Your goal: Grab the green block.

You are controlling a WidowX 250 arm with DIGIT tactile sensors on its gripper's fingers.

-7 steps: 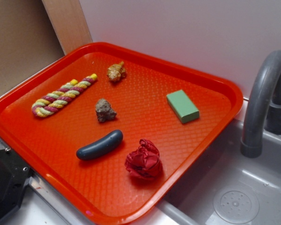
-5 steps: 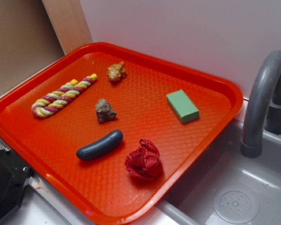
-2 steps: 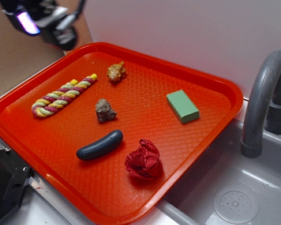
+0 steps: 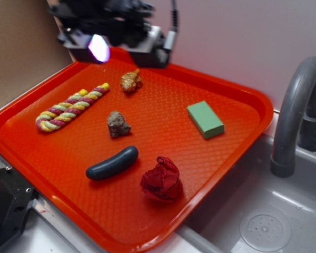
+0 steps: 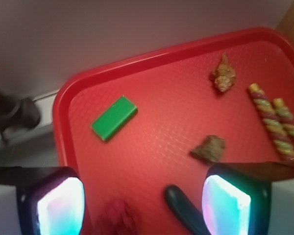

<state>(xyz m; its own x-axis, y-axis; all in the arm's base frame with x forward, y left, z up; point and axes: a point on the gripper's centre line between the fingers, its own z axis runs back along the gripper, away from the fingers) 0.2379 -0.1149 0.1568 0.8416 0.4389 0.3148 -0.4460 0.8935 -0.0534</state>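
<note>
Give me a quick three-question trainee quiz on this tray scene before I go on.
1. True or false: the open gripper already holds the flat pale green rectangular block.
2. Which lies nearest the grey curved faucet? A) the twisted multicoloured rope B) the green block C) the golden shell-shaped piece
3. Fill in: the crumpled red cloth lies beside the dark blue sausage-shaped piece on the ___ plastic tray.

Key: 1 false; 2 B; 3 orange-red.
</note>
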